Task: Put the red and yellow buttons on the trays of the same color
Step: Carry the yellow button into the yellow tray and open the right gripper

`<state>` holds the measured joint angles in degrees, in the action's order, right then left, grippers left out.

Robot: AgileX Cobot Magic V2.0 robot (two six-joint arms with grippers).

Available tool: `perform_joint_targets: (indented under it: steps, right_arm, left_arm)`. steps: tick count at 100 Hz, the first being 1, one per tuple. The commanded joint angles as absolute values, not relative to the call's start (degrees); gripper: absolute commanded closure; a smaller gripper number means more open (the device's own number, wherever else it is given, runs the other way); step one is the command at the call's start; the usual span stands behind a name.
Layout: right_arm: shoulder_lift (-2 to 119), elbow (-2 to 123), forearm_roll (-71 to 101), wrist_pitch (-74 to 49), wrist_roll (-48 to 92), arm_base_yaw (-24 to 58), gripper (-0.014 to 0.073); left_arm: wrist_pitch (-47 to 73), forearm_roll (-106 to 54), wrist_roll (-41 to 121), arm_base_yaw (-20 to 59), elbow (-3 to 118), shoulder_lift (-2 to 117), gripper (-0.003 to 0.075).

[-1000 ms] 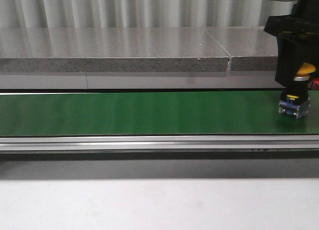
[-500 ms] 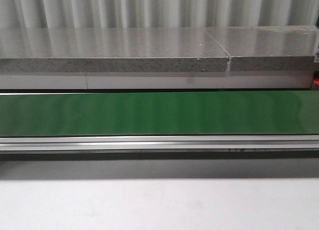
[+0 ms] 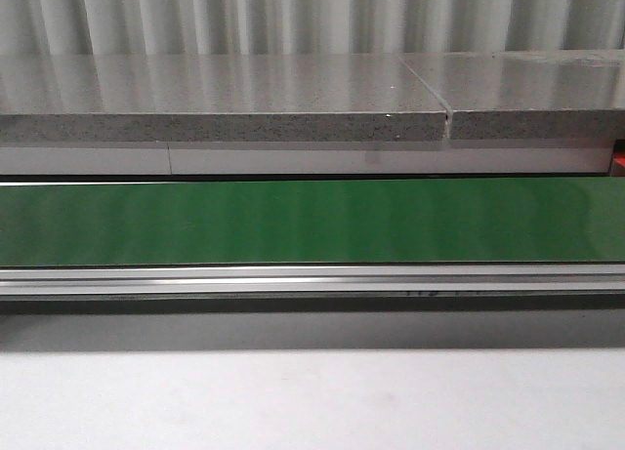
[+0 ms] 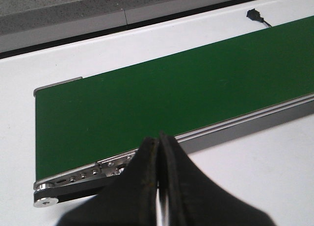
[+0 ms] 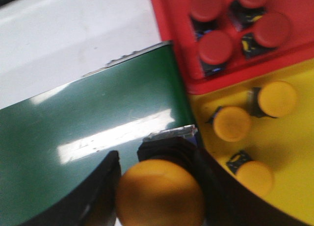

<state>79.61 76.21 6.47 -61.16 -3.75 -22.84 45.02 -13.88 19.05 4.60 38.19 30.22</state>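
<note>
In the right wrist view my right gripper [image 5: 158,179] is shut on a yellow button [image 5: 159,196] and hangs over the end of the green belt [image 5: 88,138], beside the trays. The red tray [image 5: 169,39] holds several red buttons [image 5: 214,47]. The yellow tray [image 5: 289,152] holds three yellow buttons [image 5: 231,123]. My left gripper [image 4: 158,141] is shut with nothing in it, near the front rail at the other end of the belt [image 4: 162,98]. Neither gripper shows in the front view.
The green conveyor belt [image 3: 293,221] runs across the front view, with a grey stone ledge [image 3: 225,108] behind it and a white table [image 3: 293,401] in front. A sliver of red [image 3: 619,160] shows at the right edge. A small black sensor [image 4: 254,14] sits beyond the belt.
Earlier the right gripper held the yellow button over the belt's right end in the front view. It has since moved out of that view to the right.
</note>
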Motion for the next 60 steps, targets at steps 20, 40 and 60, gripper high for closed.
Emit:
perform_joint_targets:
  steps: [20,40,60]
  right_arm:
    - [77.36,75.12,3.24,-57.98,-6.13,-32.11,0.0463]
    - [77.53,70.03,3.19,-52.94,-7.31,-37.48,0.0463]
    - [77.53,66.47,3.16,-49.89,-9.45,-41.10,0.0463]
  left_arm:
    - [41.28,-15.24,18.87,5.04,39.76,30.35,0.0741]
    - [41.28,-15.24,18.87,5.04,39.76,30.35,0.0741]
    - [41.28,-15.24,18.87,5.04,39.76,30.35,0.0741]
